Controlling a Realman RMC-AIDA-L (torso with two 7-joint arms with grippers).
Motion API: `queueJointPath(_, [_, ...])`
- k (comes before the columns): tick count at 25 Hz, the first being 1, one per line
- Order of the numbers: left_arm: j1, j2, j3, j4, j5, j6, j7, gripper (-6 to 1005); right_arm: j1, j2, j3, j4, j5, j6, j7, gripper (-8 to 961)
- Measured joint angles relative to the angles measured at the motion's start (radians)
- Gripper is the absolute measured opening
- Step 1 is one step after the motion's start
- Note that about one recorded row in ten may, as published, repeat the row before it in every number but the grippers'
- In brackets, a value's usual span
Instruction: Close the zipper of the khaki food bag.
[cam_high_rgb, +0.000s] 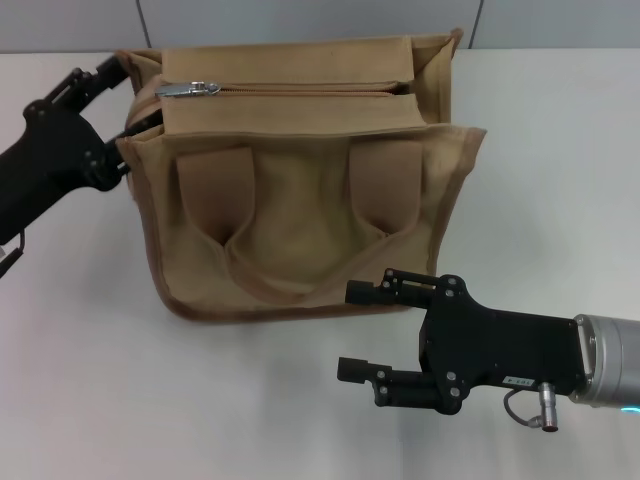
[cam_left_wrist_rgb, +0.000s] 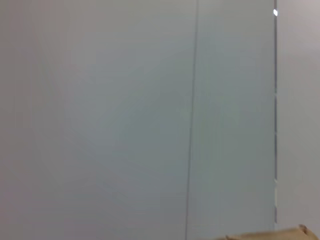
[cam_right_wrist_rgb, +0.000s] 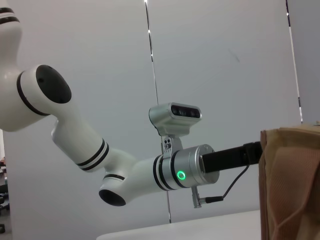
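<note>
The khaki food bag (cam_high_rgb: 300, 215) stands in the middle of the white table, front pocket and two handle straps facing me. The zipper (cam_high_rgb: 300, 88) runs along its top, with the silver pull tab (cam_high_rgb: 188, 88) at the bag's left end. My left gripper (cam_high_rgb: 128, 95) is at the bag's left end, against the side panel. My right gripper (cam_high_rgb: 345, 330) is open and empty, low on the table just in front of the bag's lower right corner. The right wrist view shows the bag's edge (cam_right_wrist_rgb: 290, 185) and my left arm (cam_right_wrist_rgb: 180, 172) reaching it. A sliver of the bag (cam_left_wrist_rgb: 270, 234) shows in the left wrist view.
The white table (cam_high_rgb: 560, 150) extends to both sides of the bag and in front of it. A grey wall (cam_high_rgb: 300, 20) runs behind the table's far edge.
</note>
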Motion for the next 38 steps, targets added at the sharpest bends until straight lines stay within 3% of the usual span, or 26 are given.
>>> queueJointPath(5, [0.009,-0.001,0.001,-0.005,-0.028,0.011,-0.004,809,0.002,0.0,0.001,0.0,0.009,0.012,0.0,710])
queueJointPath(10, [0.015,-0.001,0.017,-0.006,-0.025,0.013,0.013,734,0.003,0.0,0.002,0.0,0.011,0.033,0.0,710])
queueJointPath(13, [0.019,-0.001,0.02,-0.008,-0.027,0.015,0.011,555,0.008,0.0,0.002,0.0,0.012,0.04,0.0,710])
queueJointPath(19, [0.022,-0.001,0.008,-0.016,-0.028,0.015,0.013,316,0.012,0.0,0.0,0.0,0.031,0.057,0.0,710])
queueJointPath(23, [0.027,-0.002,-0.029,-0.049,-0.029,0.013,0.04,93,0.014,0.0,0.0,0.0,0.038,0.067,0.0,710])
queueJointPath(33, [0.016,-0.003,-0.032,-0.079,-0.047,-0.013,0.043,55,0.027,0.0,-0.001,0.004,0.055,0.074,0.0,710])
queueJointPath(38, [0.014,-0.002,-0.032,-0.129,-0.107,0.007,0.034,32,0.029,0.0,0.001,0.031,0.133,-0.017,0.009,710])
